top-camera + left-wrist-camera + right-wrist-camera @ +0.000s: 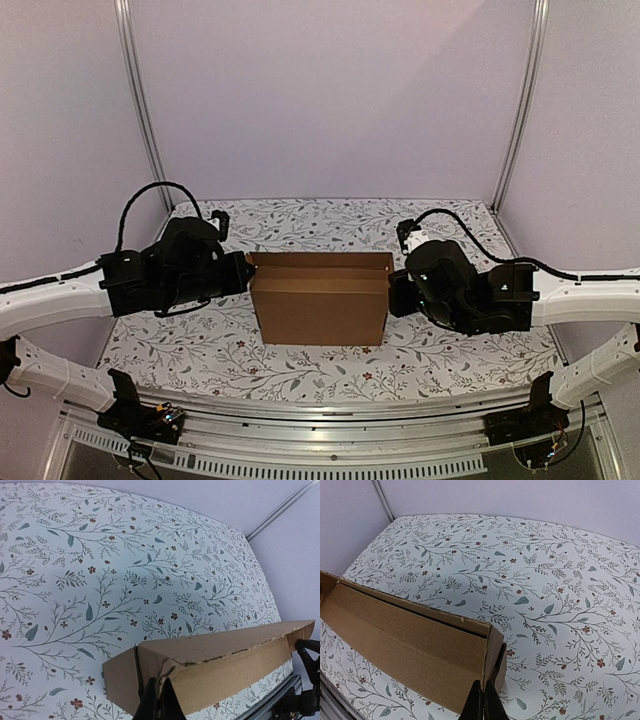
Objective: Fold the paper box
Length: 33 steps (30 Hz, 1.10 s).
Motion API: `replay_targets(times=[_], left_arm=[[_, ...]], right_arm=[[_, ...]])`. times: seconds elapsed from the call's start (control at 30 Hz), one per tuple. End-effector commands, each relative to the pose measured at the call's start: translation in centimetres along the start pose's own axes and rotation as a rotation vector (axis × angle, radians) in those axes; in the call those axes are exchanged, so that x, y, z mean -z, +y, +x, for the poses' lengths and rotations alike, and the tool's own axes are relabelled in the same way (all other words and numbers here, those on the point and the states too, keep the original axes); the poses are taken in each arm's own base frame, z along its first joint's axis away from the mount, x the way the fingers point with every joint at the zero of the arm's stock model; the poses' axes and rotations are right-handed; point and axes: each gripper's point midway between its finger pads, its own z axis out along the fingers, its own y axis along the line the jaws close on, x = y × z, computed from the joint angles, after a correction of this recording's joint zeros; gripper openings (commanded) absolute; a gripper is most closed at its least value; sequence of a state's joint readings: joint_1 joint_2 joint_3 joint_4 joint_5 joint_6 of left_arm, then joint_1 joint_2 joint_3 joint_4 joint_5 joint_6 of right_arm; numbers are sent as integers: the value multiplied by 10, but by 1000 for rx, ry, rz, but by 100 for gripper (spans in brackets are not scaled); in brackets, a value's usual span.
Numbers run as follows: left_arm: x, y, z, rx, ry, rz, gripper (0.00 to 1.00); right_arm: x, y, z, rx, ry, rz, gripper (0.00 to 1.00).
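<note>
Left jaws: pressed together, nothing spread. In your left wrist view the dark fingertips (150, 706) sat at the bottom edge, right up against the near end of the paper box (215, 662). A ragged bit of cardboard edge rose just above them. I could not tell whether any of that edge was caught between them.

Right jaws: also pressed together. In your right wrist view the two fingertips (478, 706) met in a thin line and stood at the lower corner of the box's end wall, touching it or very nearly so.

From the top camera, the box stood in the middle of the surface (200, 350), directly between your two arms. The left arm (160, 275) came in from the left and met the box's left end. The right arm (470, 290) came in from the right and met its right end. Both wrists lay low and roughly level with the box.

The box was plain brown and unmarked, long from left to right, with a broad front face turned toward the arm bases. It sat squarely on its base, not tipped. A top panel lay folded across it. The right wrist view showed a dark slit running along one long edge of that panel. The left wrist view showed a rough, torn-looking seam along the upper long corner.

The surface carried a pale cloth printed with leafy sprigs and small red flowers. A black cable (150, 195) looped up behind the left wrist.
</note>
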State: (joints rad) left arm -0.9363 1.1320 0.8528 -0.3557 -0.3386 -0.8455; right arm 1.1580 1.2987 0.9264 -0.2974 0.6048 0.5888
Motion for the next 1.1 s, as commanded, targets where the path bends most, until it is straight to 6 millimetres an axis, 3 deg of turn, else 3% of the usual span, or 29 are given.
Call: replay_targets(times=[0.0,1.07], left_arm=[[-8,27,53,-69,179,-94,0],[-11,27,54,-77,182,-100,0]], right_arm=[[0,-28,47,161,169,97,0],[9,-29,33,192,144,113,0]])
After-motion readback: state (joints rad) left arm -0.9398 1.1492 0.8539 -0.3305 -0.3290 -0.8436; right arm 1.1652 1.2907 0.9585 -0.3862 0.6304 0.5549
